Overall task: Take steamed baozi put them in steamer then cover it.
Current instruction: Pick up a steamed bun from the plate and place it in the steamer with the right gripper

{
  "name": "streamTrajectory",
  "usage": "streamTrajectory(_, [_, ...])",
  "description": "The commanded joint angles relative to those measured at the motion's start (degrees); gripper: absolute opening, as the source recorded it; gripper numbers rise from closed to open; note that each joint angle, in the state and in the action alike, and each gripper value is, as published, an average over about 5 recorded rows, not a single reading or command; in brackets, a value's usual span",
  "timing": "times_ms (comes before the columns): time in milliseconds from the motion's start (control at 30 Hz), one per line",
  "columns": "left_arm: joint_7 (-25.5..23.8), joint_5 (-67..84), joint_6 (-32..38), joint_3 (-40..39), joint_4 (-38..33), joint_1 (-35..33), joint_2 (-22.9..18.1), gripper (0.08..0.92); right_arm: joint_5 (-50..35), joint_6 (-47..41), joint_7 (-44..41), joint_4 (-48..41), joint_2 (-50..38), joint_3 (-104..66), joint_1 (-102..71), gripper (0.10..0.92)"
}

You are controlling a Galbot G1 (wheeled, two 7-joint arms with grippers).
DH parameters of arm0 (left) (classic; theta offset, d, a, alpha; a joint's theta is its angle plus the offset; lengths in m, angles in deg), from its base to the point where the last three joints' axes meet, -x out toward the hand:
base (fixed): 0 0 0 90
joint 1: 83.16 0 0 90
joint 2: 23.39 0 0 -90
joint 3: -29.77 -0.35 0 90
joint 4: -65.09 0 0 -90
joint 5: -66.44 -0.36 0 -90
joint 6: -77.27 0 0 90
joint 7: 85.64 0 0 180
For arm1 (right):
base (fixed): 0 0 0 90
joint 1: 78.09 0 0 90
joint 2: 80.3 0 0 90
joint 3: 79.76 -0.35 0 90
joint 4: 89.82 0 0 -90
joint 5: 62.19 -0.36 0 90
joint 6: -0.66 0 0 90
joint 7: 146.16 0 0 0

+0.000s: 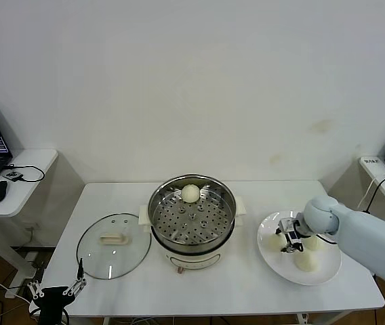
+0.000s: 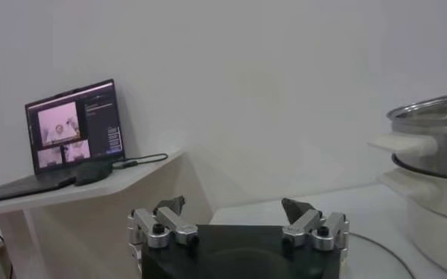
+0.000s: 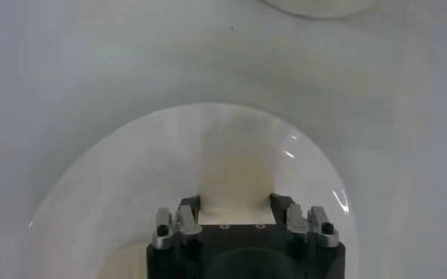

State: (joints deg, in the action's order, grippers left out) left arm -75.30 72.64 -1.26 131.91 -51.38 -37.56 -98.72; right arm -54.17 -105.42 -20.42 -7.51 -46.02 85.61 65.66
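Low at the near left corner of the surface (image 1: 111, 298), the left pincer (image 1: 58, 290) hangs released and idle. On the right, the right pincer (image 1: 288, 238) is clenched on a baozi (image 3: 234, 170) on the white plate (image 1: 321, 276). One bun (image 1: 190, 193) already sits in the steamer (image 1: 191, 218); the cover (image 1: 113, 245) lies to its left. Next comes a lift and carry leftward.

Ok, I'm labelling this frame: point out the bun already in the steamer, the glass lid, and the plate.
Baozi in the steamer (image 1: 190, 193), head view, top of the bun.
Glass lid (image 1: 114, 239), head view, its cream bar handle.
White plate (image 1: 318, 278), head view, bare near rim.
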Motion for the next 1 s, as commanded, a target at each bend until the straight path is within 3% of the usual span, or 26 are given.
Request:
streamTrajectory(33, [0.0,0.0,0.0,0.0,0.0,-0.1,0.1,0.823,-1.9,-0.3,-0.8,2.1,-1.7,0.4,2.7,0.585])
streamTrajectory(433, [0.0,0.2,0.0,-0.3,-0.2,0.3,1.0,0.823,-16.3,-5.7,-2.1,12.0,-6.0,12.2,32.8,0.594])
streamTrajectory(700, [0.0,0.4,-0.1,-0.5,-0.3,0.8,1.3,0.823,-29.2,-11.1,0.5,12.7,5.8,21.9,49.4,0.596])
streamTrajectory(1000, [0.0,0.7,-0.1,0.0,-0.5,1.0,1.1,0.823,-40.6,-18.5,9.5,10.9,20.6,24.4,45.0,0.602])
